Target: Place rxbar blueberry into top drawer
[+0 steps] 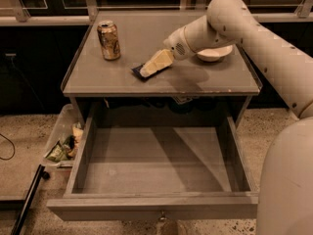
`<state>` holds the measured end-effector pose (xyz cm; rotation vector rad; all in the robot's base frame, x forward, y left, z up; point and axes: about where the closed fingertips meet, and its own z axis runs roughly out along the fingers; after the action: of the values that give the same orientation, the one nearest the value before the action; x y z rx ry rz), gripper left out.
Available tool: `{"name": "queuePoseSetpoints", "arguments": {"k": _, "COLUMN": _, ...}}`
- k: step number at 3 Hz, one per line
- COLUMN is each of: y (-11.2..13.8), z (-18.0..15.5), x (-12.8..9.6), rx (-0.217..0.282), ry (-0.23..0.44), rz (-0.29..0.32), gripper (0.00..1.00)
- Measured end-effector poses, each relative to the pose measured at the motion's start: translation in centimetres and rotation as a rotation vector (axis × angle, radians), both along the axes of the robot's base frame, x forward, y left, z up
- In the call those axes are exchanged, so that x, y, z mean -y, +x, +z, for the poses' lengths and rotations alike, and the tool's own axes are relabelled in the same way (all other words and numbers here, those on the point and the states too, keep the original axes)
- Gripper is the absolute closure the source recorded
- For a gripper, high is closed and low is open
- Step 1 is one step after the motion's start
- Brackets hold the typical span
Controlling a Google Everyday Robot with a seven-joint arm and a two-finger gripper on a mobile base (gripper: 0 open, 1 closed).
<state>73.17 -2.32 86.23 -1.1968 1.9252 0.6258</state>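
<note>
The gripper (155,63) lies low over the table top (205,80), reaching in from the right and slanting down toward the front left. It sits directly on top of the rxbar blueberry (137,72). Only the bar's dark lower-left end pokes out from under the pale tip. The bar lies flat on the table, left of centre and a little back from the front edge. As far as the uncovered end shows, its long axis runs front-left to back-right, in line with the gripper rather than across it. Because the tip covers most of the wrapper, I cannot tell whether the jaws are apart or already closed on the bar. The gold can (108,40) stands upright well apart to the back left, and a white bowl (215,55) sits behind the arm to the right; neither crowds the bar. The top drawer (151,205) is pulled fully out below the front edge, wide and shallow, with nothing showing on its floor. The carry looks short: lift, come forward over the table lip, and lower. The clear bin (61,131) beside the drawer's left wall is the place to miss.
</note>
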Motion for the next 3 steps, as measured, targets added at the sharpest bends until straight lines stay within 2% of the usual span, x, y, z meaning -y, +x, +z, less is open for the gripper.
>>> {"name": "queuePoseSetpoints", "arguments": {"k": 3, "y": 1.2, "z": -3.1, "x": 0.5, "rx": -0.005, "ry": -0.045, "rz": -0.046, "gripper": 0.00}}
